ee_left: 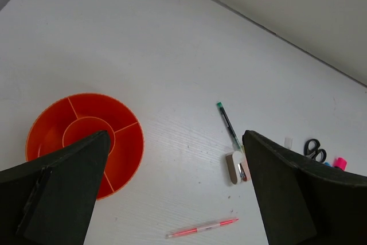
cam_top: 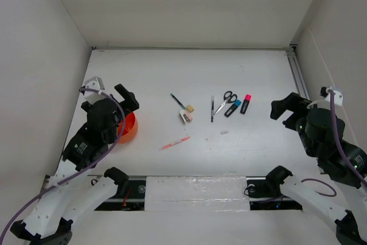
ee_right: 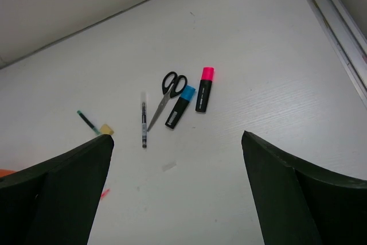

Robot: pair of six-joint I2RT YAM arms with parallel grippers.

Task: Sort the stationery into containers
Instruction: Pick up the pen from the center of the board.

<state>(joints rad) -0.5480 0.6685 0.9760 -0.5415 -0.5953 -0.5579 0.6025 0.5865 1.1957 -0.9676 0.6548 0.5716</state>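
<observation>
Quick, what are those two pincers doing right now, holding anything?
Left pincer: open, holding nothing.
Right pincer: open, holding nothing.

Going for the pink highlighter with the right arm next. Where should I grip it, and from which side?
Take the pink highlighter from straight above, on its black body toward the tail end, with the right gripper closing across its narrow width. It lies flat, and both long sides are exposed. The blue highlighter beside it angles away there, probably leaving more finger room.
</observation>
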